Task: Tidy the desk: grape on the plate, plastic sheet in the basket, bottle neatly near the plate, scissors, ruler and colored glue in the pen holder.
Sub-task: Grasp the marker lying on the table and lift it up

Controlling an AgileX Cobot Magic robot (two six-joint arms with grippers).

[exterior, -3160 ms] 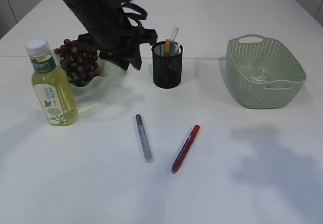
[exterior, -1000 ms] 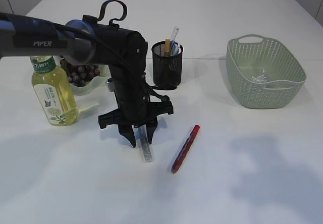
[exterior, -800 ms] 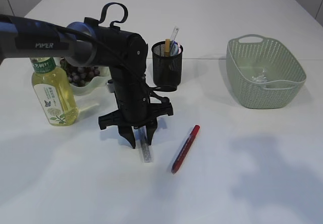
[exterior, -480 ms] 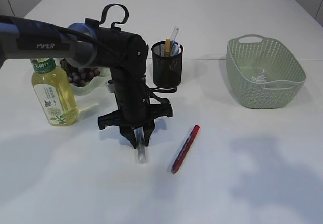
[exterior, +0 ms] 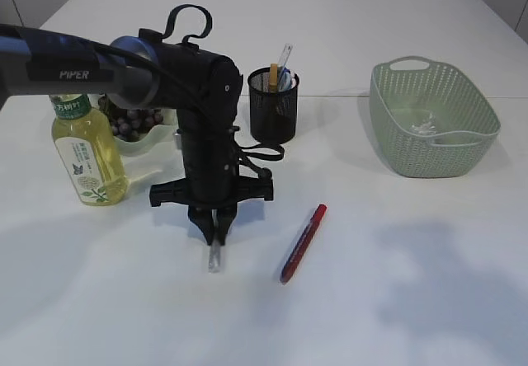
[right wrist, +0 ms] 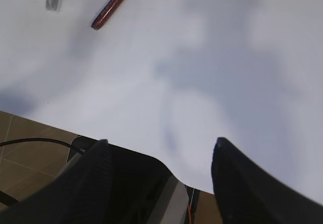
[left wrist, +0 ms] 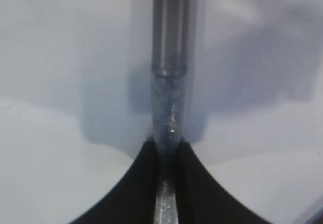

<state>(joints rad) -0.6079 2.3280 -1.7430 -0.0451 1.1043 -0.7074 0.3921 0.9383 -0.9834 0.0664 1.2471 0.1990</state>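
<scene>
Pinching the silver glue pen between my left fingers, I see its long axis running straight out past them, low over the tabletop. Pen holder stands behind; right fingers spread, idle.

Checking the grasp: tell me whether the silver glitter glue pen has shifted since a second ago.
Yes. The silver glitter glue pen, clamped in the left gripper, has shifted left, farther from the red glue pen, which lies unmoved.
</scene>
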